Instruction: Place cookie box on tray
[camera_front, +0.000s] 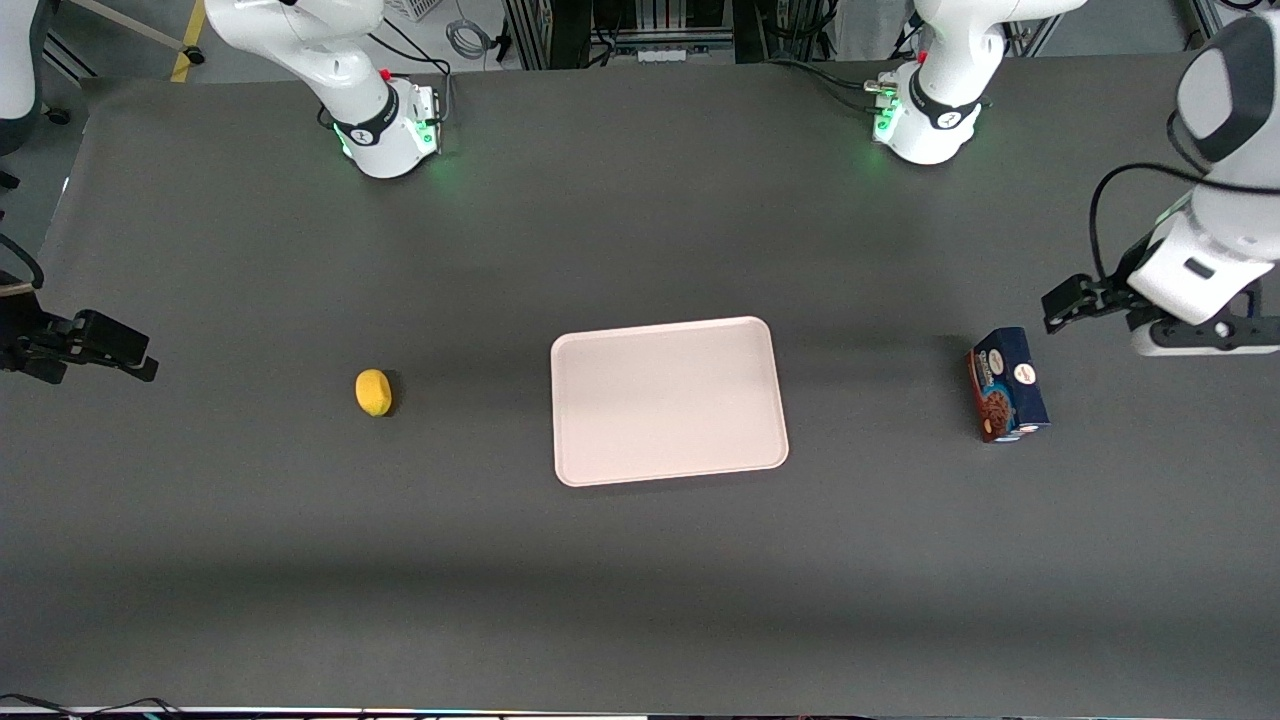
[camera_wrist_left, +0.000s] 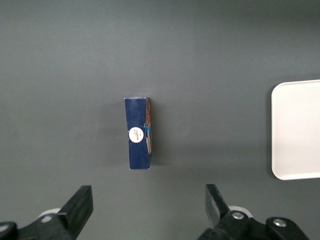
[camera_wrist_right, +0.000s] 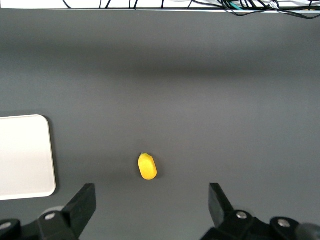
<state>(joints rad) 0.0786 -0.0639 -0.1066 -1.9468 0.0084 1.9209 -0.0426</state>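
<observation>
The cookie box (camera_front: 1008, 385), a dark navy carton with a brown cookie picture and a white round logo, stands on one long narrow side on the table, toward the working arm's end. The wrist view shows the cookie box (camera_wrist_left: 138, 133) from above, logo side up. My left gripper (camera_front: 1075, 302) hangs open above the table, slightly farther from the front camera than the box, touching nothing. Its fingertips (camera_wrist_left: 83, 196) are spread wide with only bare table between them. The pale pink tray (camera_front: 668, 402) lies flat at mid-table with nothing on it; an edge of the tray (camera_wrist_left: 297, 130) also appears in the wrist view.
A small yellow lump (camera_front: 373, 391) lies on the grey table beside the tray, toward the parked arm's end. The two arm bases (camera_front: 925, 120) stand along the table edge farthest from the front camera.
</observation>
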